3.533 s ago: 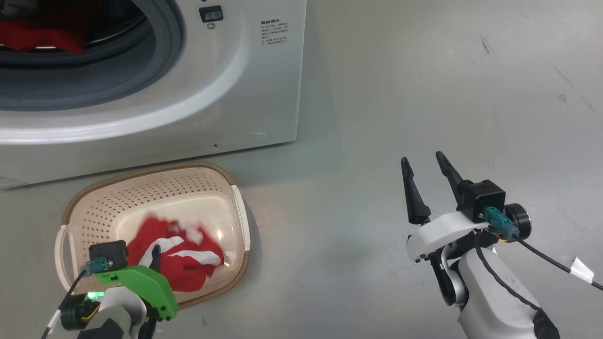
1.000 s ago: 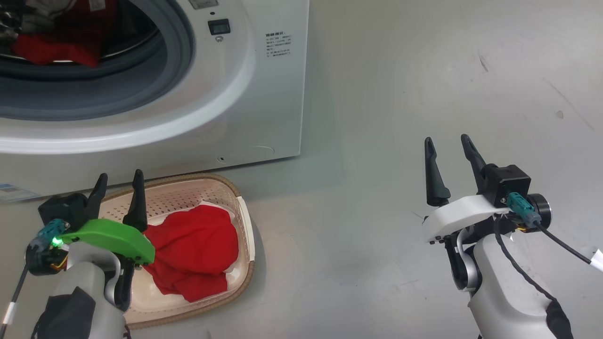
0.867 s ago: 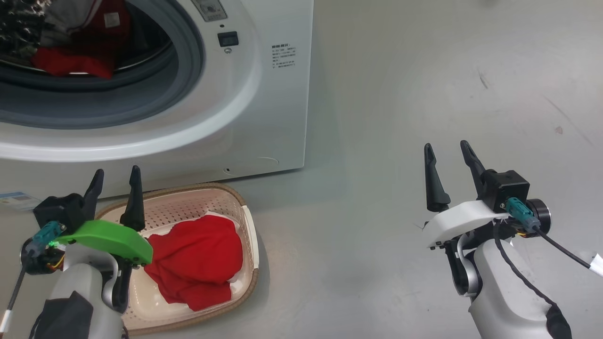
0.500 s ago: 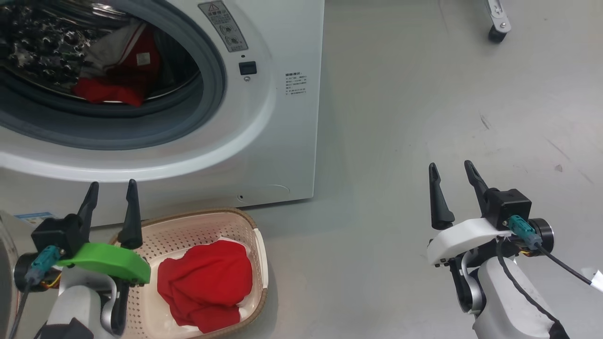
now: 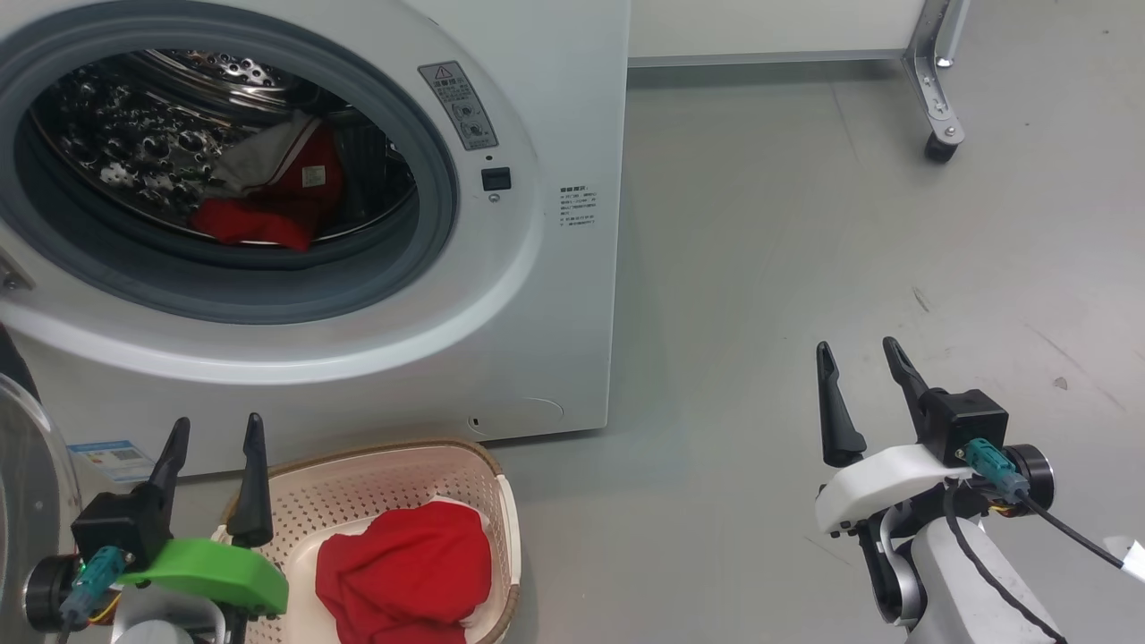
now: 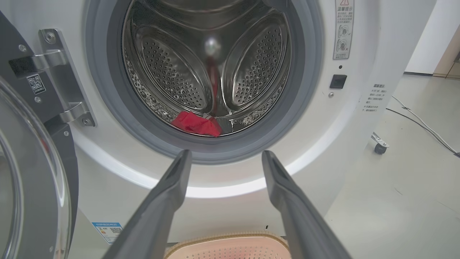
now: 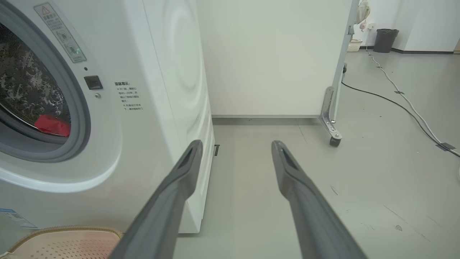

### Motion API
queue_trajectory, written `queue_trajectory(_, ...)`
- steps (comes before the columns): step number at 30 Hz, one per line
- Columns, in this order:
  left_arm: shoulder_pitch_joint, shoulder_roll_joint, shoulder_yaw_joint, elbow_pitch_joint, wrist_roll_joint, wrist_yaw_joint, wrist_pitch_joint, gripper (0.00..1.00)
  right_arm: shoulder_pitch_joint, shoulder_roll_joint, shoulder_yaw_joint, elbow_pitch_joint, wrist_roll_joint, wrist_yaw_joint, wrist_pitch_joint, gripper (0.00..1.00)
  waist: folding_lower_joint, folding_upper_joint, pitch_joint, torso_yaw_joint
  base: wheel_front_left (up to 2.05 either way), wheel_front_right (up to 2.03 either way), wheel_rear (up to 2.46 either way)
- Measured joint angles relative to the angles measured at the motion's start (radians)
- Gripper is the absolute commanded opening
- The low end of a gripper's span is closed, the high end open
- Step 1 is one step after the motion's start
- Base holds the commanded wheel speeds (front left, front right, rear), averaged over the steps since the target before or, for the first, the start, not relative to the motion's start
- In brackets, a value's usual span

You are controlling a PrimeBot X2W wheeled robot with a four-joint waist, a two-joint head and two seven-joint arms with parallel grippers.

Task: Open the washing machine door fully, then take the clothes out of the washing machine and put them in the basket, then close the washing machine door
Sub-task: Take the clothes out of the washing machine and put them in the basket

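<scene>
Left fingers (image 5: 252,483) spread, holding nothing, tips pointing at the washer (image 5: 555,313). Right fingers (image 5: 834,416) also spread and empty, above bare floor (image 5: 760,268), well right of the washer; in the right wrist view the washer's front corner sits just left of them and a frame caster (image 7: 335,141) is ahead to the right. Door (image 6: 36,180) is swung open, left of the left fingers, glass facing out. Clothes (image 5: 407,572): one red heap lies in the basket (image 5: 385,487), just right of the left fingers. The basket is on the floor against the washer front. A second red piece (image 5: 268,215) lies with some grey fabric at the bottom of the drum (image 6: 172,72); in the left wrist view it is ahead of the fingertips, above the gap between them. Blue sticker (image 5: 107,458) is low on the washer, just left of the left fingers.
</scene>
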Motion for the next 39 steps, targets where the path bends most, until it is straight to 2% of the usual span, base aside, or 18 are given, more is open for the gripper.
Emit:
queue_trajectory(19, 0.089, -0.016, 0.012, -0.093, 0.018, 0.003, 0.0, 1.0, 0.015, 0.001, -0.003, -0.03, -0.018, 0.009, 0.0, 1.0, 0.0, 0.0, 0.004, -0.014, 0.0, 0.0, 0.0)
queue_trajectory(33, 0.088, -0.02, 0.021, -0.158, 0.018, 0.003, 0.0, 1.0, 0.014, 0.002, 0.021, -0.051, -0.042, 0.008, 0.0, 1.0, 0.0, 0.0, 0.116, -0.022, 0.0, 0.0, 0.0)
queue_trajectory(39, 0.01, -0.021, 0.022, -0.175, 0.018, 0.002, 0.0, 1.0, 0.01, 0.002, 0.034, -0.055, -0.046, 0.008, 0.0, 1.0, 0.0, 0.0, 0.189, -0.027, 0.0, 0.0, 0.0)
